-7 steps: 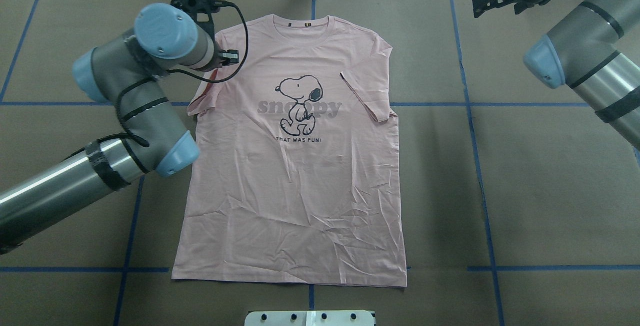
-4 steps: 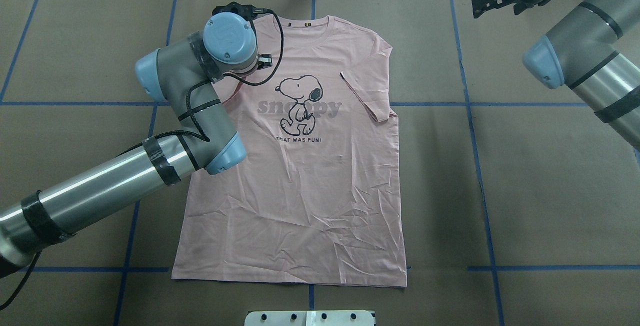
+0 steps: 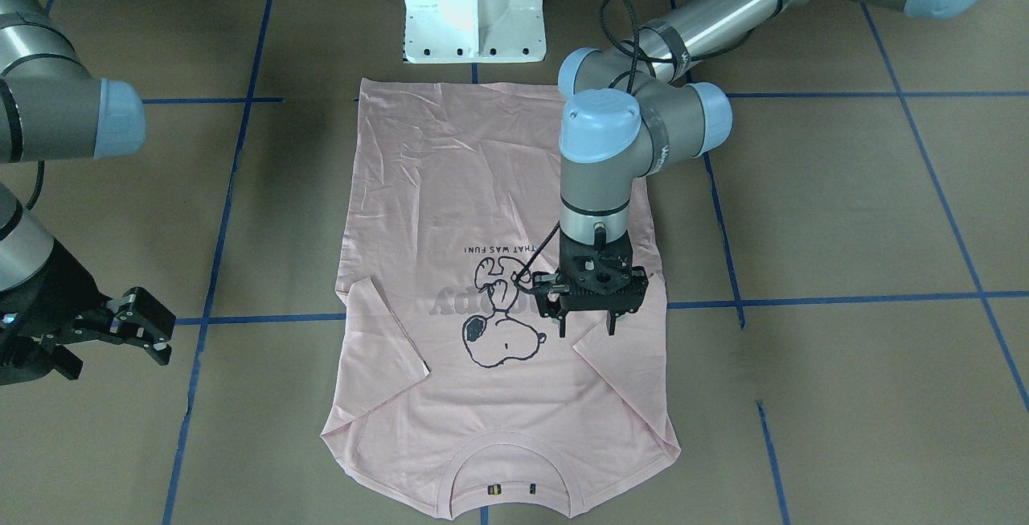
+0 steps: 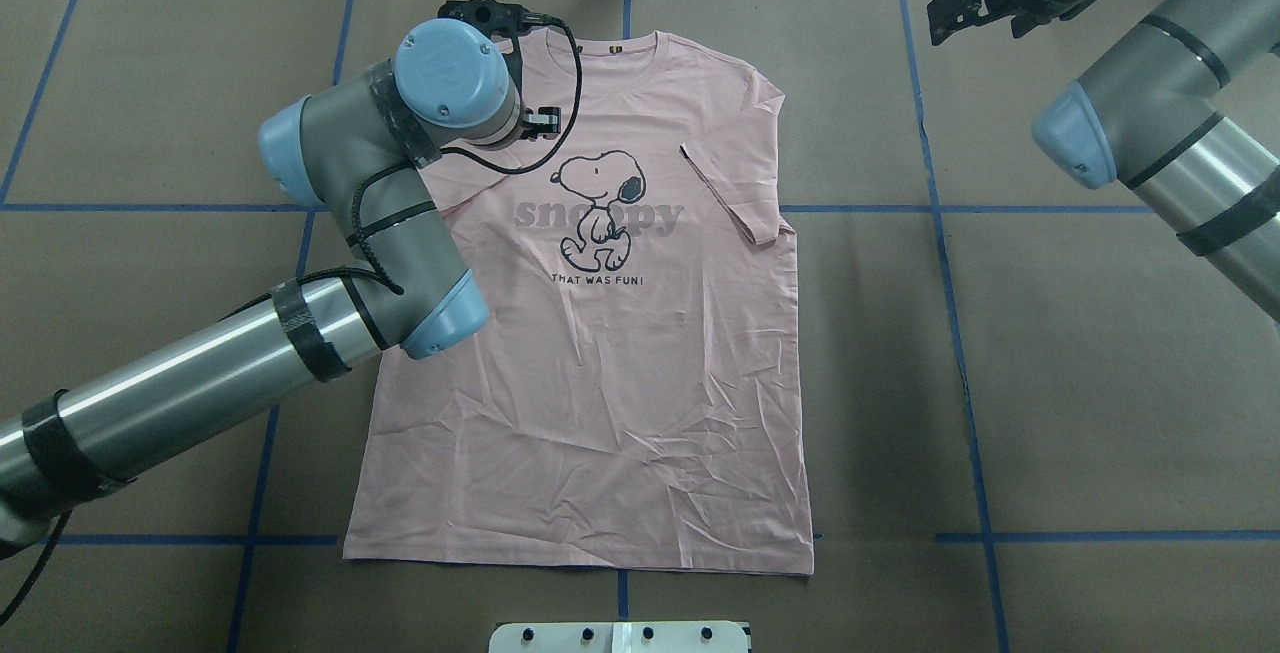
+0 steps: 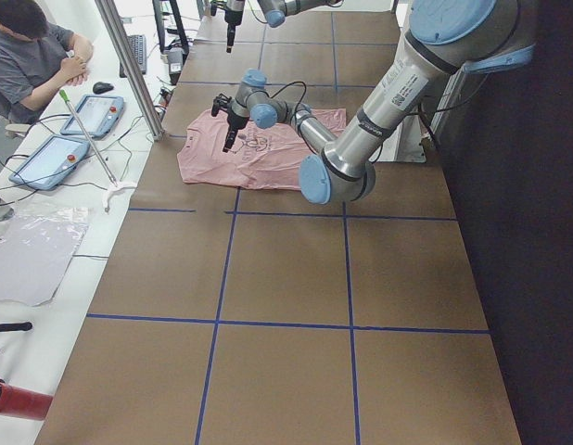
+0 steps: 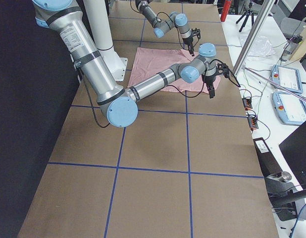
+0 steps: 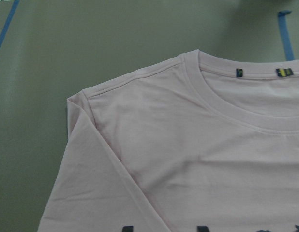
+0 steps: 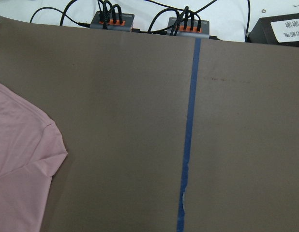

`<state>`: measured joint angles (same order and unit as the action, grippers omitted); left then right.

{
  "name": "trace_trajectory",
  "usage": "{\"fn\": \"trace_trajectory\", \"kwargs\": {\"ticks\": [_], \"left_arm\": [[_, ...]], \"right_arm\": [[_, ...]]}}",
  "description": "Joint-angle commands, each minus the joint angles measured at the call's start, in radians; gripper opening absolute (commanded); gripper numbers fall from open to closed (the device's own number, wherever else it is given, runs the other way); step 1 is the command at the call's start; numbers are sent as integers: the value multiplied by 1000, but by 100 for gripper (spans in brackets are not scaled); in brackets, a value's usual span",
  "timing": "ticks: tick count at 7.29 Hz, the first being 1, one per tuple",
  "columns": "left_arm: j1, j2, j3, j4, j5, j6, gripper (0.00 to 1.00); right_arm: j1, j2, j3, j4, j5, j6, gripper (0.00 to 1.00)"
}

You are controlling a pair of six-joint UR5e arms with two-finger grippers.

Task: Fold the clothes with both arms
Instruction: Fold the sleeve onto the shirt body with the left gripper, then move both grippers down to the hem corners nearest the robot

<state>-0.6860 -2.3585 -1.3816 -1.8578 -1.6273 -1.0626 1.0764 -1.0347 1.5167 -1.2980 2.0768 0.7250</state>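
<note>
- Overhead cam's behind the robot base [image 3: 474, 10], looking down on the table [image 4: 1100, 383]; front cam faces it from across.
- Side cams shoot along from either table end.
- Wrist cams sit close, each catching a T-shirt [image 7: 188, 159] shoulder.

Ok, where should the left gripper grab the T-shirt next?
Probably the shoulder corner of the T-shirt, approached from its outer edge: the sleeve is folded in there, so the edge lies flat, doubled and exposed, near the open left gripper.
</note>
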Motion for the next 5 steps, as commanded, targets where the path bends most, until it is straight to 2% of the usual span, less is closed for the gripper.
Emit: {"fn": "trace_trajectory", "kwargs": {"ticks": [1,3,4,5], "left_arm": [[-3,140,-263,12,-62,16,100],[0,281,-475,29,-94,7,100],[15,344,-575,31,-108,-5,100],[51,378,-633,29,-108,-61,100]], "right_arm": [[-83,-11,119,-13,-29,247,100],[-291,-135,344,-27,-208,503,97],[-417,-193,497,-125,-306,607,96],[-575,-200,631,-279,-437,717,96]]}}
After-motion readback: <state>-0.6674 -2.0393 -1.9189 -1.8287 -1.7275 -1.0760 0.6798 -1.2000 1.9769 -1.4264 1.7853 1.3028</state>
